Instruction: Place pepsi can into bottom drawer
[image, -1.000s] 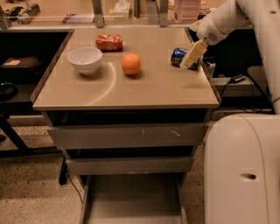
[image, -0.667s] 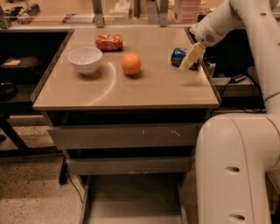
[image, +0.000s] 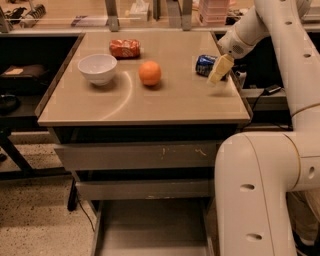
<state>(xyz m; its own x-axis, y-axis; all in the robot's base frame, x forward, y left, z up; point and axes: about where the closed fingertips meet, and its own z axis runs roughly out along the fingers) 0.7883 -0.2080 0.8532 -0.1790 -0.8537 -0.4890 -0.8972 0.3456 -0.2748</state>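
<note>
The pepsi can (image: 204, 64) lies on its side near the right edge of the tan tabletop (image: 165, 102). My gripper (image: 220, 70) hangs over it from the right, its cream fingers (image: 219, 71) covering the can's right end. The bottom drawer (image: 150, 227) is pulled open below the two grey-fronted drawers, and its flat grey floor is bare.
An orange (image: 150, 73) sits mid-table, a white bowl (image: 97, 68) to its left, and a red soda can (image: 125, 48) at the back. The robot's white body (image: 260, 195) stands at the right of the drawers. A dark shelf (image: 20, 80) is at the left.
The robot's white body takes up more of the right side. The gripper stays at the can.
</note>
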